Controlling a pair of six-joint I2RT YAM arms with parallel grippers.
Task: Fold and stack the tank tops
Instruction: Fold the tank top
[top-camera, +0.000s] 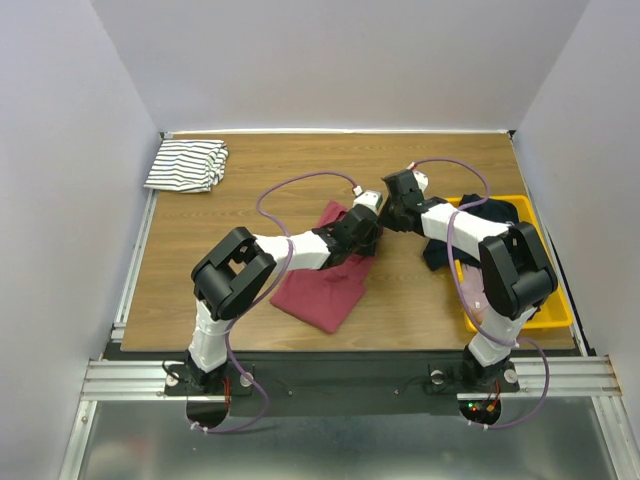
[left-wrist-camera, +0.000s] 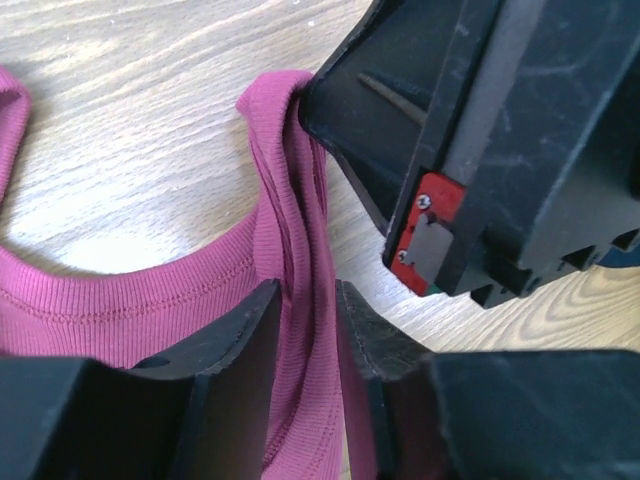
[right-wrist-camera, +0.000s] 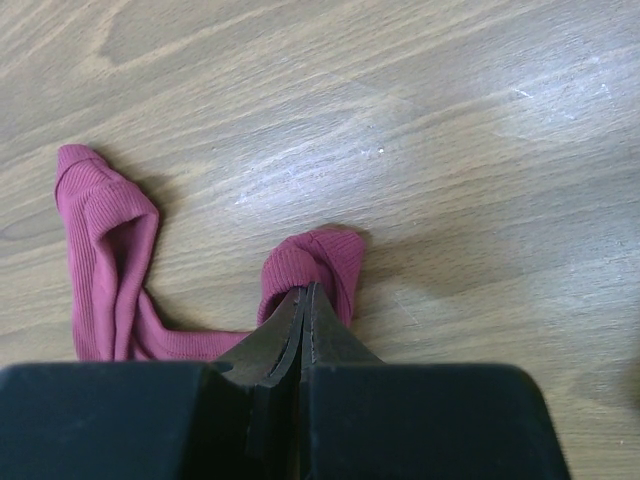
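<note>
The dark red tank top lies spread and somewhat rumpled on the wooden table near its middle, with its straps pointing towards the far side, where the 2 arms meet over it. The left gripper is low over 1 strap. Its 2 fingers stand on either side of the twisted ribbed band with only a narrow gap between them, and the cloth fills that gap. I cannot tell whether they are actually pressing on it. In the left wrist view the black body of the other tool sits just beyond, against the far loop of the same strap. The right gripper has its fingers drawn fully together, with a small bunched fold of the red strap pinched at their tips. The fold is held a little above the table surface. In the right wrist view the 2nd strap lies flat to the left, apart from the pinched one. The striped tank top sits folded into a compact bundle at the far left corner of the table, well away from both arms. At the right edge stands a yellow bin with dark garments hanging over its far end.
</note>
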